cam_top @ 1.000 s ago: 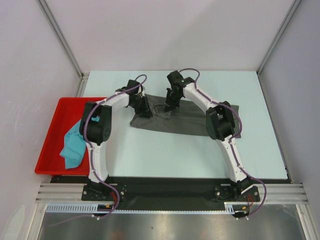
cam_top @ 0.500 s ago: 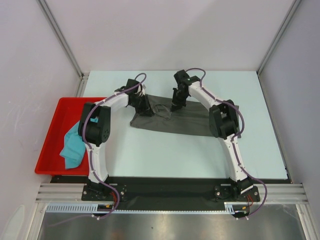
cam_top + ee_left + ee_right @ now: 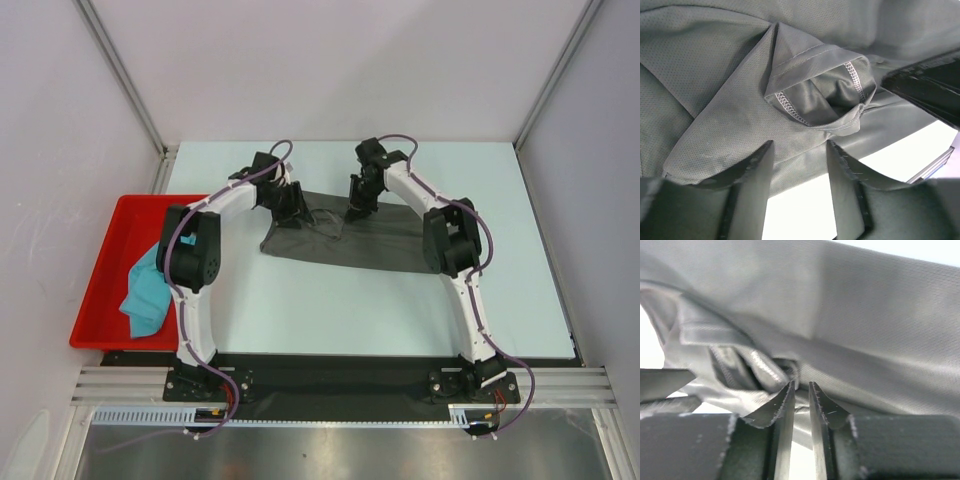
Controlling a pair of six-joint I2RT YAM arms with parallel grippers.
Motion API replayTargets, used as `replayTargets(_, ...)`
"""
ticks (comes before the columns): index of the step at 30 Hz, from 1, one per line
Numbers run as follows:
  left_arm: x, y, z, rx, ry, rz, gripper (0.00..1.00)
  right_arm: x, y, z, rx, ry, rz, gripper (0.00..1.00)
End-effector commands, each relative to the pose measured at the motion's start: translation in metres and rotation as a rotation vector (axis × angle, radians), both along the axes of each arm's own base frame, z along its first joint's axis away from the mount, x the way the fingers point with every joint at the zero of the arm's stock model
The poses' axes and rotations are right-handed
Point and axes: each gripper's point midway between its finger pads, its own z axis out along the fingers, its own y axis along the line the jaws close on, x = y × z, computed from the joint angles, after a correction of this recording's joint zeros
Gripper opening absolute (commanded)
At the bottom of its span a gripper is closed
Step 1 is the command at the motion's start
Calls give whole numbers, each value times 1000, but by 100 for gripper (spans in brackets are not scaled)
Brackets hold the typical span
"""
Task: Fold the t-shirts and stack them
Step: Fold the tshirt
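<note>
The dark grey t-shirt (image 3: 380,240) lies spread across the middle of the table. My left gripper (image 3: 293,205) is open at its far left part. In the left wrist view its tips (image 3: 800,145) rest on the grey cloth (image 3: 730,100) just short of a bunched hem. My right gripper (image 3: 357,210) sits at the shirt's far edge. In the right wrist view its jaws (image 3: 801,384) are nearly closed, empty just over the grey cloth (image 3: 880,315). The teal t-shirt (image 3: 145,290) lies crumpled in the tray, along its right side.
The red plastic tray (image 3: 110,235) stands off the table's left edge. Pale walls and metal posts close in the back and sides. Both arm bases sit on the black rail at the near edge.
My right gripper has moved right and a little back along the shirt's far edge, and the cloth there lies much as before. My left gripper has shifted slightly back.
</note>
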Motion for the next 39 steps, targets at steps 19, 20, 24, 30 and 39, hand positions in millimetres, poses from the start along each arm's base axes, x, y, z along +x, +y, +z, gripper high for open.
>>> replayTargets(19, 44, -3, 4, 71, -73, -4, 52, 0, 47, 31, 121, -64, 95, 11)
replayTargets(20, 48, -1, 6, 107, -78, 7, 50, -1, 49, 31, 126, -61, 101, 11)
replayTargets(24, 56, -3, 4, 190, -106, 2, 50, -2, 48, 29, 128, -56, 109, 11)
replayTargets(30, 60, -11, 2, 290, -132, -23, 46, -8, 49, 25, 128, -40, 127, 9)
replayTargets(39, 70, -17, -1, 320, -146, -26, 46, -14, 47, 14, 118, -13, 142, 8)
